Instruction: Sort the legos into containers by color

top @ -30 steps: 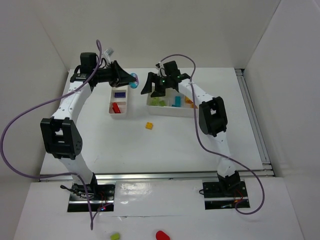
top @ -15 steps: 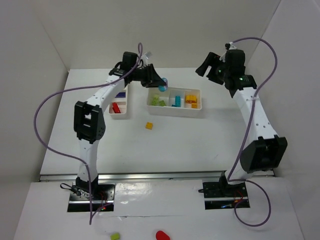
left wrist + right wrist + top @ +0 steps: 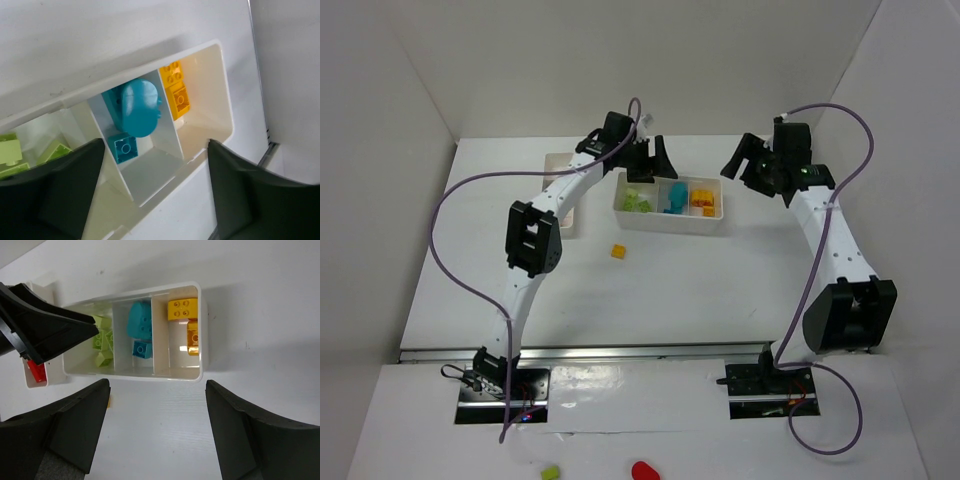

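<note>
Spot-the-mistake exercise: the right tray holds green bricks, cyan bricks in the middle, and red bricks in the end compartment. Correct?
No. That tray holds yellow-orange bricks at its end, not red, as the right wrist view shows. The green bricks and middle cyan bricks are right.

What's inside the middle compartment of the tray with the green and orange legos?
Two cyan legos: a rounded piece and a small square brick beside it. Anything beneath the rounded piece is covered and cannot be seen.
</note>
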Action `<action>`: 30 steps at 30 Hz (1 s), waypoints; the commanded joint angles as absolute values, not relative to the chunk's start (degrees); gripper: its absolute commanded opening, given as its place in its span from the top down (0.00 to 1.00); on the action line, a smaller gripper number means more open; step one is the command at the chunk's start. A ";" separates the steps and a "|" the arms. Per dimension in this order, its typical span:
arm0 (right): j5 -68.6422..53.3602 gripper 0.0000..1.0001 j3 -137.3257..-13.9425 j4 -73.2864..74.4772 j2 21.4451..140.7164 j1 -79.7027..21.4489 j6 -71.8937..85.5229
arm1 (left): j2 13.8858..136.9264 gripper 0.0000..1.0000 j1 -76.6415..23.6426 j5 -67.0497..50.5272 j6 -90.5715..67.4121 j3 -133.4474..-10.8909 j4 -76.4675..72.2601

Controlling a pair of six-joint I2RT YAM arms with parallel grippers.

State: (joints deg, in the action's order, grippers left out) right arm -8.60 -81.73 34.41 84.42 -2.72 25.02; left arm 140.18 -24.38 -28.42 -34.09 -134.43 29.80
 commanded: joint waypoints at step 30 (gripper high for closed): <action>-8.53 0.16 -81.74 32.78 88.51 -7.38 24.17 | 111.79 0.08 -35.68 13.20 -26.10 -79.80 27.77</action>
State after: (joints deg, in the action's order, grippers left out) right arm -9.63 -79.44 33.91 88.77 -7.11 24.40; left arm 109.89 -36.16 11.79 -24.45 -77.32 30.72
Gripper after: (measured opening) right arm 0.841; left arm 0.926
